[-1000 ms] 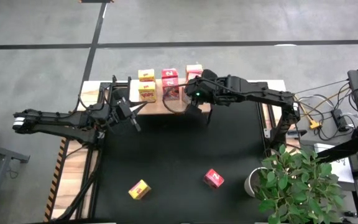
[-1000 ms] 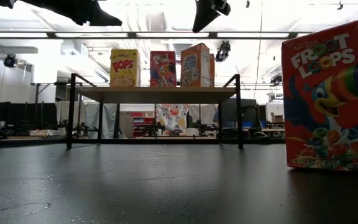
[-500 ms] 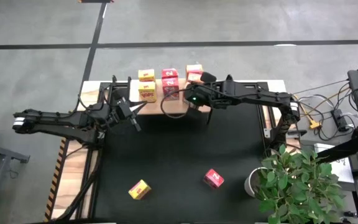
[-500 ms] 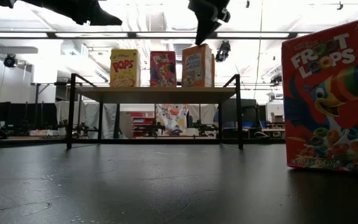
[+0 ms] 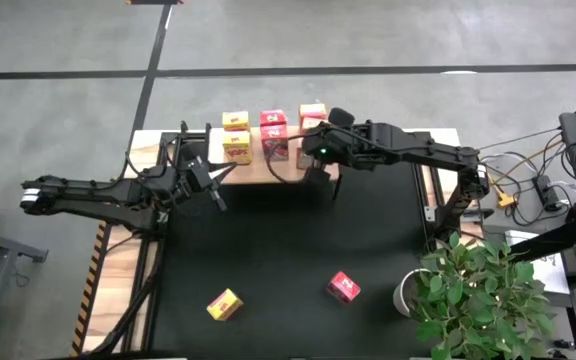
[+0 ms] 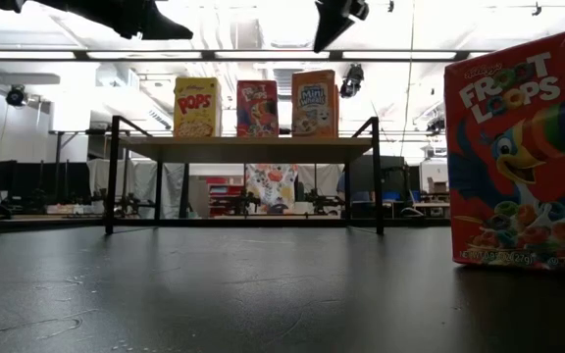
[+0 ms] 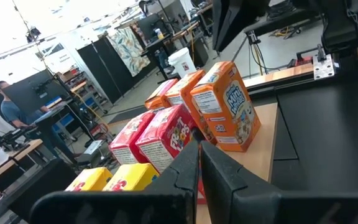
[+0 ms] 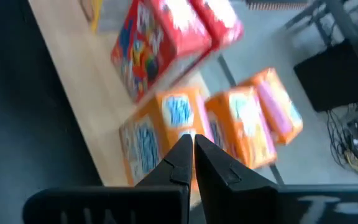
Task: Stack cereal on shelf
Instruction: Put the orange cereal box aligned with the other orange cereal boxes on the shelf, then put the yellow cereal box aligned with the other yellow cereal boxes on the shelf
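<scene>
- Two cereal boxes lie loose on the near part of the black mat (image 5: 288,260): a yellow box (image 5: 224,304) towards the left and a pink-red box (image 5: 344,287) further right, well apart from each other.
- Seen from table height, that pink-red box (image 6: 523,152) fills the right edge of the low view, standing upright with its printed front facing the camera.
- Beside the mat's near right corner stands a potted plant (image 5: 488,290) (off the mat, well clear of the boxes).
- Further back, the left gripper (image 5: 215,176) hangs over the mat's left side, just short of the shelf, its fingers clenched together on nothing; its wrist view shows the two dark fingers (image 7: 185,165) pressed side by side.
- The right gripper (image 5: 311,168) hovers above the shelf's right part, over the orange boxes, likewise clenched and empty (the fingertips meet in its wrist view).
- At the far edge of the mat is the shelf (image 5: 268,165), a light wooden block raised on dark legs.
- On its top stand the rest of the boxes in view, front row left to right: a yellow box (image 6: 195,108), a pink-red box (image 6: 257,108) and an orange box (image 6: 313,103), all upright.
- Behind each stands at least one more of the same colour, as the left wrist view shows; the exact count at the back I cannot tell.
</scene>
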Robot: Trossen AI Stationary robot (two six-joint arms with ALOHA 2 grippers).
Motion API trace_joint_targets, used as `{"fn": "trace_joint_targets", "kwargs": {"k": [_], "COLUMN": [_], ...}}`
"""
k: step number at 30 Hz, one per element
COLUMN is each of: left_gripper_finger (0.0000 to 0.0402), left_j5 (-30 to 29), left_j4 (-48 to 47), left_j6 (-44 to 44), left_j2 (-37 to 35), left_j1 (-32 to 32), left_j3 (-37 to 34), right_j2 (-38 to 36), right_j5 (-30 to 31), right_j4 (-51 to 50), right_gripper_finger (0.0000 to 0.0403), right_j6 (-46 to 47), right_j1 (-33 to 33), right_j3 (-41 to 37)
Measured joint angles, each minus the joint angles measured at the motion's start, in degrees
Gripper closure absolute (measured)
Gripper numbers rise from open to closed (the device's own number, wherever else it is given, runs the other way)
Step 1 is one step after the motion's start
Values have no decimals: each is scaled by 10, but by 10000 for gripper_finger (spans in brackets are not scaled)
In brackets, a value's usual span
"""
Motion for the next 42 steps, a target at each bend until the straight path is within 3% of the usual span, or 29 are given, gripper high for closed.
{"fn": "trace_joint_targets", "kwargs": {"k": [11, 18, 26, 39, 42], "left_gripper_finger": [402, 402, 402, 402, 402], "left_j5": [0, 0, 0, 0, 0], "left_j4": [2, 2, 2, 2, 2], "left_j6": [3, 3, 2, 2, 2], "left_j2": [0, 0, 0, 0, 0], "left_j1": [0, 0, 0, 0, 0], "left_j3": [0, 0, 0, 0, 0], "right_j2": [0, 0, -6, -51, -65], "right_j5": [-16, -15, -56, -61, -97], "right_j4": [181, 174, 141, 111, 69], "right_gripper_finger": [394, 394, 394, 394, 394], "right_j6": [-74, -78, -104, -88, -71], "right_j1": [-12, -29, -29, -29, -29], "right_j3": [-74, -106, -100, -94, -94]}}
